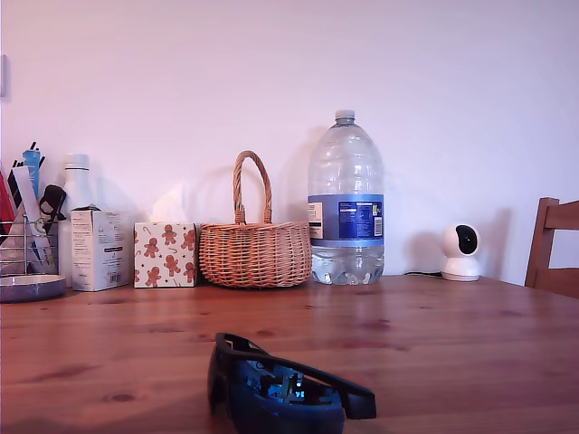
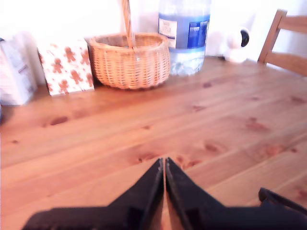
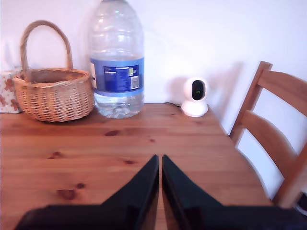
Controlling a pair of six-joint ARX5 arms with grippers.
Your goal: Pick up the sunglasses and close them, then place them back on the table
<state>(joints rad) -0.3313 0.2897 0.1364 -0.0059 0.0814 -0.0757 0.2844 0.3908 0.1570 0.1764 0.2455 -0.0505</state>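
1. Pine tabletop (image 1: pixel 434 325) carries everything.
2. Both end effectors, my first gripper (image 2: pixel 164 165) and my second gripper (image 3: pixel 159 162), hover pinched together, empty, poised.
3. Sunglasses (image 1: pixel 280 389) lie unfolded, just beside my first end effector.
4. Basket (image 2: pixel 129 60) stands well beyond.

- Sunglasses (image 1: pixel 276 389) cut off by the exterior view's lower edge; blue mirrored lens front in sight; only a dark sliver (image 2: pixel 283 197) showing in the first wrist view
- Chair (image 1: pixel 554 246) cropped at the exterior view's right edge; seat and legs unseen
- Bottle (image 2: pixel 184 29) top cut off in the first wrist view; label print too blurred to read
- Holder (image 1: pixel 27 249) at the exterior view's left edge partly cropped; contents too small to tell
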